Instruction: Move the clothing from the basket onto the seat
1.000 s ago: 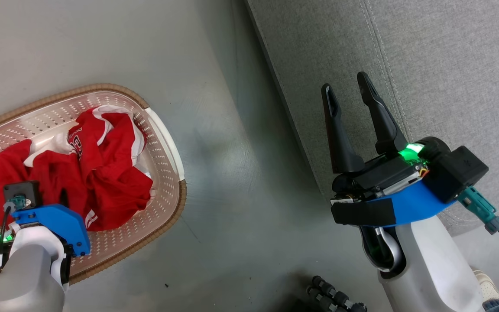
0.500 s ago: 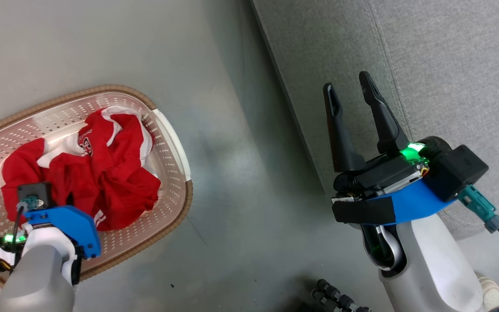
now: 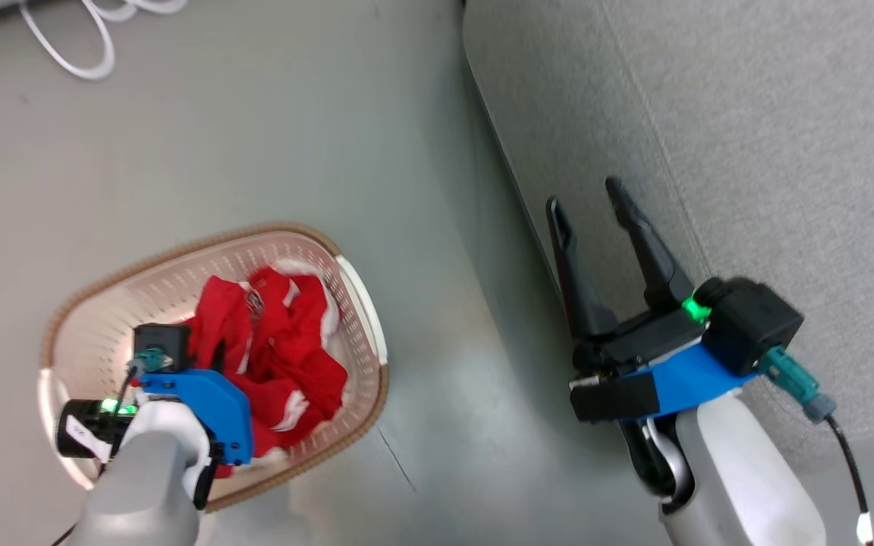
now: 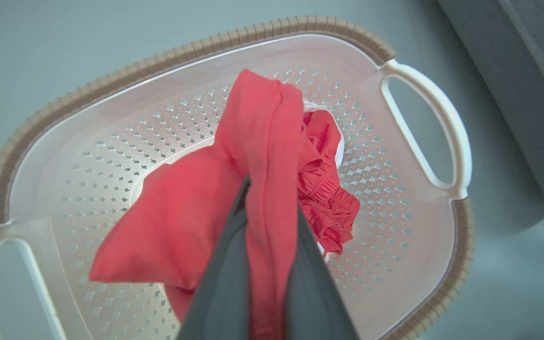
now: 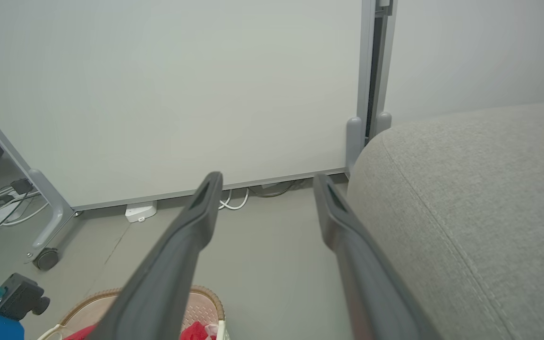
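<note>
The robot's left gripper [image 4: 272,198] is clamped on a fold of the clothing [image 4: 182,222], the red fabric pinched between its two dark fingers above the basket [image 4: 158,63], which stands on the grey floor [image 3: 293,136] a short way out from the front edge of the seat [image 3: 748,152]. The rest of the red cloth trails down onto the perforated base, bunched from the middle of the basket toward the end with the white handle [image 4: 423,127] that faces the seat; white trim shows among the folds in the head view. From the head camera the left fingers are hidden beneath the blue wrist mount [image 3: 205,402], which hangs over the basket's near side. The right gripper [image 3: 585,193] is held with its fingers spread wide and nothing between them, its tips over the seat's front edge. A loop of white cable [image 3: 80,61] lies on the floor well beyond the basket.
</note>
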### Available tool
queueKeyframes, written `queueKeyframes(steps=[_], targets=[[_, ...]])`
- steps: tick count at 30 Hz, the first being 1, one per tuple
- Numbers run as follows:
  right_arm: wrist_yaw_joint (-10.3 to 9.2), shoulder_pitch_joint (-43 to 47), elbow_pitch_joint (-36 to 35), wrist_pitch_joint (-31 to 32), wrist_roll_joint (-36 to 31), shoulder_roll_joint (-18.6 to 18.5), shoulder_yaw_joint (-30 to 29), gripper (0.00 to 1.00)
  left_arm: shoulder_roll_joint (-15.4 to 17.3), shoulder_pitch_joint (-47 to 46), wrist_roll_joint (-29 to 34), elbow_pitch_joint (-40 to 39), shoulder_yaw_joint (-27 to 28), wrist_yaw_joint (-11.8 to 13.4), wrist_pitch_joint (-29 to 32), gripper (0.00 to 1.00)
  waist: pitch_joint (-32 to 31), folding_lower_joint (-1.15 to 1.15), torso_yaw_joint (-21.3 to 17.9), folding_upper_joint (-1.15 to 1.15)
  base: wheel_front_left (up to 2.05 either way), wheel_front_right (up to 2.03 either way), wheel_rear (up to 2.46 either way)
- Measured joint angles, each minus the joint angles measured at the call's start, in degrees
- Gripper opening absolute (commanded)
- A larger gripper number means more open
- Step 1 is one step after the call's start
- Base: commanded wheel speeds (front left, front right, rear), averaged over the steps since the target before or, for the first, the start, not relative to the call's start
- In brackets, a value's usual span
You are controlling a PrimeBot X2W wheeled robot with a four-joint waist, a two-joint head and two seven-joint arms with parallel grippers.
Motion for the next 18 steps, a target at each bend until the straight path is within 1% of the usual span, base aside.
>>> queueKeyframes(steps=[7, 11, 14, 15, 18], targets=[[0.01, 3.9, 3.4, 0.0, -2.4, 0.0, 1.1, 1.0, -3.1, 0.8, 0.7, 0.6, -3.6, -3.5, -0.9, 0.0, -9.8, -0.01, 2.8, 0.0, 0.0, 0.0, 0.0], [0.01, 6.3, 4.7, 0.7, -3.6, 0.0, 0.9, 1.0, -4.2, 0.7, 0.1, -0.5, -5.6, -4.6, -1.5, 0.0, -15.1, -0.01, 4.7, 0.0, 0.0, 0.0, 0.0], [0.01, 7.5, 4.8, 1.5, -3.7, 0.0, 0.6, 1.0, -4.4, 0.3, -0.5, -2.2, -7.8, -5.1, -1.8, 0.0, -18.6, -0.01, 6.3, 0.0, 0.0, 0.0, 0.0], [0.0, 8.1, 4.8, 1.8, -3.7, 0.0, 0.5, 1.0, -4.4, 0.3, -1.2, -3.2, -8.9, -5.1, -1.9, 0.0, -19.8, -0.01, 6.8, 0.0, 0.0, 0.0, 0.0], [0.0, 9.8, 4.5, 2.6, -3.7, 0.0, 0.3, 1.0, -4.3, 1.1, -6.7, -10.0, -14.9, -5.1, -0.2, 0.0, -22.9, -0.01, 8.1, 0.0, 0.0, 0.0, 0.0]])
